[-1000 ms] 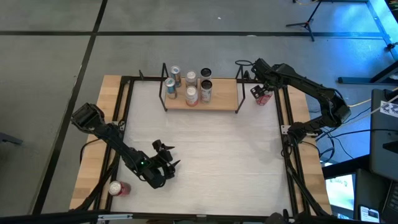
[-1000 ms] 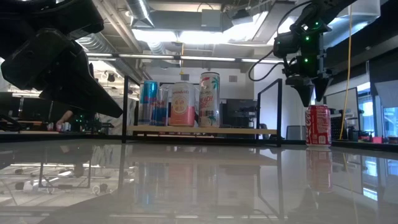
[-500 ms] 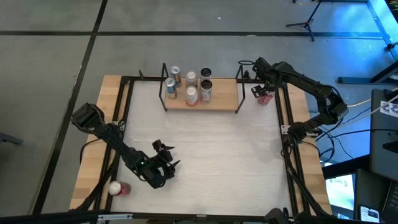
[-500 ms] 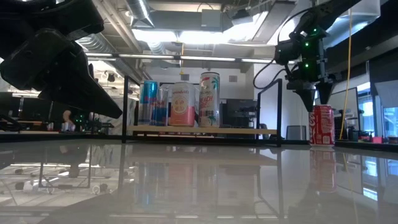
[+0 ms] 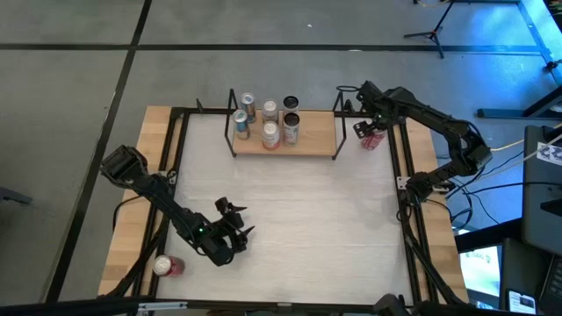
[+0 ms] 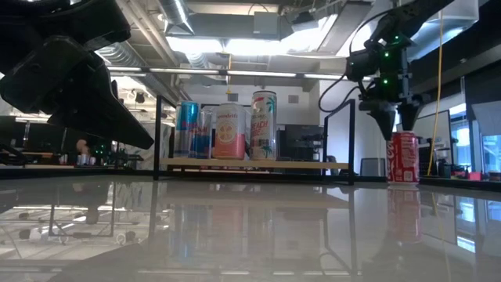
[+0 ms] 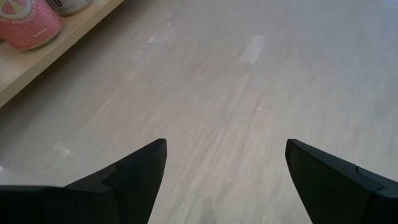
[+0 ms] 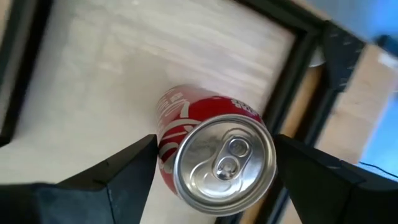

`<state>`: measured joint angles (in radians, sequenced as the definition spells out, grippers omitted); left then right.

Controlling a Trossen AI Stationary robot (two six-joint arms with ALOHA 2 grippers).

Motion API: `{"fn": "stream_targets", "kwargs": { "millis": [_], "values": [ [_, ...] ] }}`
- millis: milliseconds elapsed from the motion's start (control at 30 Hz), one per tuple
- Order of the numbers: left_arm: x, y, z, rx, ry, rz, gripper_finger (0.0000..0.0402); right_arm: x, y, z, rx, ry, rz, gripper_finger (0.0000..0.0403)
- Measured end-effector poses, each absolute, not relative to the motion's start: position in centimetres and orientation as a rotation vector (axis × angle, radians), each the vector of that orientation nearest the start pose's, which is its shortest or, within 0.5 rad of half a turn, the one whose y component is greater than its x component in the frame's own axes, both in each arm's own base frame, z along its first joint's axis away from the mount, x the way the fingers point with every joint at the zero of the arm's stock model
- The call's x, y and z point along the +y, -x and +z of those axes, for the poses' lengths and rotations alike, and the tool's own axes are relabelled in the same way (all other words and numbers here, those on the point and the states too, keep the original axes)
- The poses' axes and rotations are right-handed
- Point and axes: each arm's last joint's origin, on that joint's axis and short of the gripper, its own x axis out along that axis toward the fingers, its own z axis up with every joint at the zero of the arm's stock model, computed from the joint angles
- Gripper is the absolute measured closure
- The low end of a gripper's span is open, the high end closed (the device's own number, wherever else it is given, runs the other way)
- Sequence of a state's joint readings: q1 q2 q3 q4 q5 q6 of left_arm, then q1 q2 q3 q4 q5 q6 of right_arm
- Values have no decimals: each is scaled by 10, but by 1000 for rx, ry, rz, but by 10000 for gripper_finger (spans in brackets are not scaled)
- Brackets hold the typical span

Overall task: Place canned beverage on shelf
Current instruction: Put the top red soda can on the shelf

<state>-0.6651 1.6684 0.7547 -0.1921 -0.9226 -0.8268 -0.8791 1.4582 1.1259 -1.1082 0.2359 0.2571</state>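
Observation:
A red can stands upright on the tabletop at the far right, just right of the shelf; it also shows in the high view and the right wrist view. My right gripper holds it by the top, fingers pointing down on either side of the can's top. The shelf, a light-wood board in a black frame, carries several upright cans. My left gripper is open and empty over the near left of the table.
A black frame runs around the tabletop, close beside the red can. The shelf's right end loop stands just left of that can. Another red can stands inside the frame at the near left. Bare tabletop lies in the middle.
My right gripper has come down a little and shifted over the red can's top, holding it. The can stands where it was.

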Motion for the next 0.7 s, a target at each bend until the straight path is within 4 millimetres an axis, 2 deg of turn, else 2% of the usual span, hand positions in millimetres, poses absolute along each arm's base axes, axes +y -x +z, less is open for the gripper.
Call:
{"fn": "stream_targets", "kwargs": {
  "millis": [333, 700],
  "values": [
    [-155, -235, 133, 602, -8, 509, 83, -197, -159, 247, 1309, -724, -975, 88],
    [-155, -235, 133, 601, -9, 510, 83, -192, -154, 235, 1375, -717, -961, 88]
  ]
}}
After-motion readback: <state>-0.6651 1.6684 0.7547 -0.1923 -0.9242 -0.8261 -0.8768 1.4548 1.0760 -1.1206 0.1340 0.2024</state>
